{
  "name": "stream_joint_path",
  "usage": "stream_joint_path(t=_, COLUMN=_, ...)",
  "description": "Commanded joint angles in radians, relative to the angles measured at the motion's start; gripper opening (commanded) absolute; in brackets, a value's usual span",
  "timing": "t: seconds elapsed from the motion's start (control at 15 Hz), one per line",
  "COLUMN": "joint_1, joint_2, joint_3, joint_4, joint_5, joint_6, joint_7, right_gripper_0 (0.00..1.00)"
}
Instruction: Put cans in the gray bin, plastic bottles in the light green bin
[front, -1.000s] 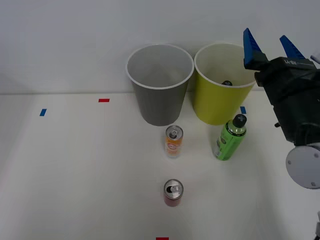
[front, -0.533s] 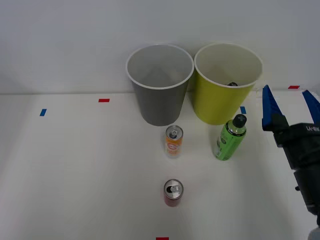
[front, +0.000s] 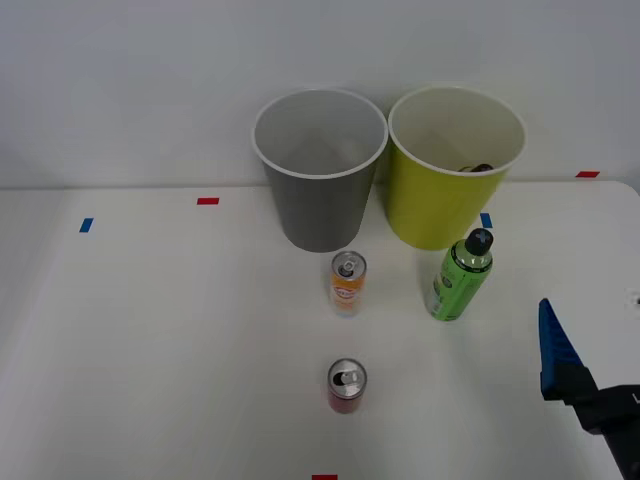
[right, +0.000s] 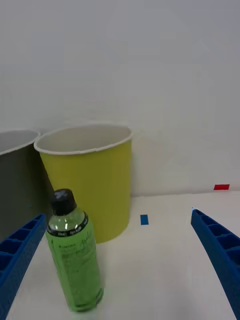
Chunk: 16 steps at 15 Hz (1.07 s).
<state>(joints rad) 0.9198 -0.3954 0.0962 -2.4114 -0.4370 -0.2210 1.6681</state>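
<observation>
Jaws wide open, empty: centre the right gripper (right: 120, 265) on the green-label bottle (right: 75, 260) (upright, beside light green bin (right: 92, 175)), then close.

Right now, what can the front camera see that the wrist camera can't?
Front view alone: the orange-and-white can, the dark red can, and a dark thing down inside the light green bin.

Wrist view alone: both blue fingers of the open right tool.

Shared: the green-label bottle, the light green bin, the gray bin.

Dark item in light green bin (front: 440, 215) mostly hidden by rim.
</observation>
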Motion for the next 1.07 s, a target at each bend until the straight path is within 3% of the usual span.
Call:
stream_joint_path(t=0.07, joint_1=0.116, joint_2=0.000, joint_3=0.000, joint_4=0.014, joint_5=0.076, joint_6=0.000, joint_7=-0.001, right_gripper_0=1.00)
stream_joint_path(t=0.4, joint_1=0.134, joint_2=-0.040, joint_3=-0.003, joint_4=0.242, joint_5=0.096, joint_6=-0.228, joint_7=-0.064, right_gripper_0=1.00)
stream_joint_path(t=0.53, joint_1=0.145, joint_2=-0.068, joint_3=-0.009, joint_4=0.284, joint_5=0.136, joint_6=-0.293, joint_7=-0.203, right_gripper_0=1.00)
stream_joint_path(t=0.73, joint_1=0.148, joint_2=-0.057, joint_3=-0.046, joint_4=0.411, joint_5=0.323, joint_6=-0.446, joint_7=-0.539, right_gripper_0=1.00)
stream_joint_path(t=1.07, joint_1=0.151, joint_2=0.046, joint_3=-0.050, joint_4=0.523, joint_5=0.506, joint_6=-0.601, joint_7=-0.720, right_gripper_0=1.00)
